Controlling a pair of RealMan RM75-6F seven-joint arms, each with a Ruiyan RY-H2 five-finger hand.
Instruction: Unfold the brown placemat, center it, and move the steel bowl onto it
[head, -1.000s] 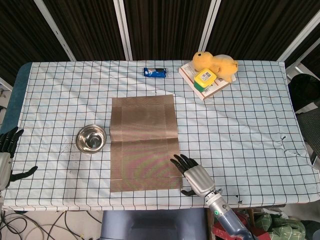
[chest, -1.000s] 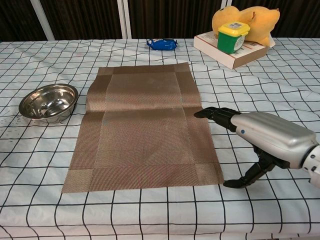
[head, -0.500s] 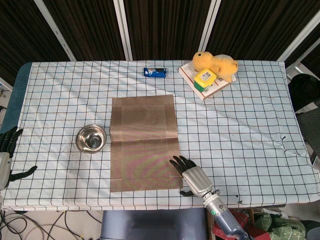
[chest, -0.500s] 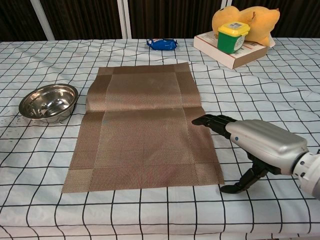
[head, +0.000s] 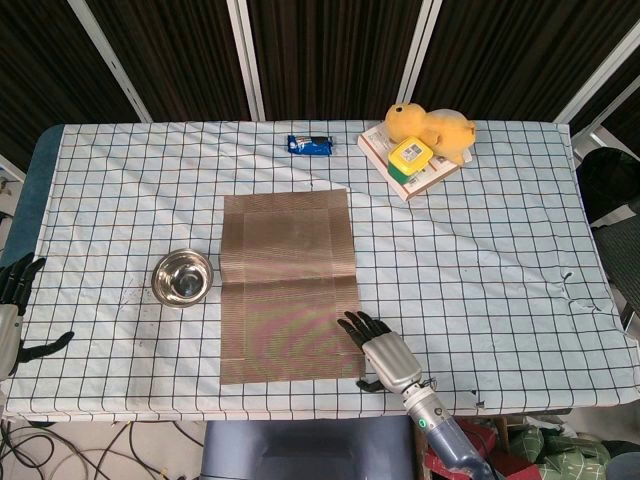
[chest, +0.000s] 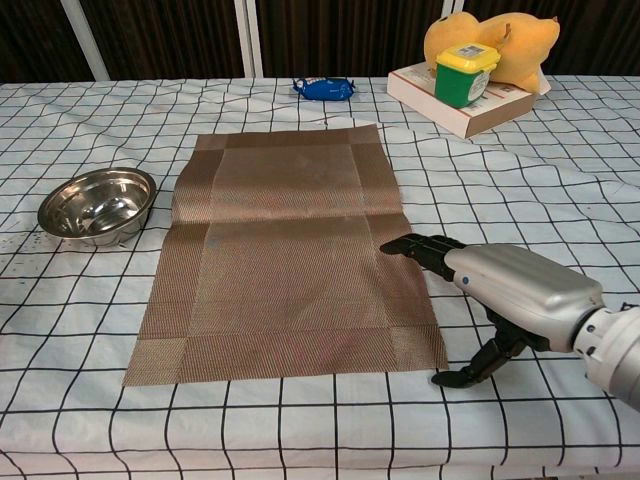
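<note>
No readable text anywhere. The blue packet (head: 309, 145) at the far edge has white print, too small and blurred to make out. The yellow-lidded green tub (chest: 460, 76) shows no legible label, and the book (chest: 455, 105) under it has nothing readable on its cover or edge either.

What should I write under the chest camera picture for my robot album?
Robot hand reaching over the edge of an unfolded brown placemat, steel bowl waiting beside it.
</note>
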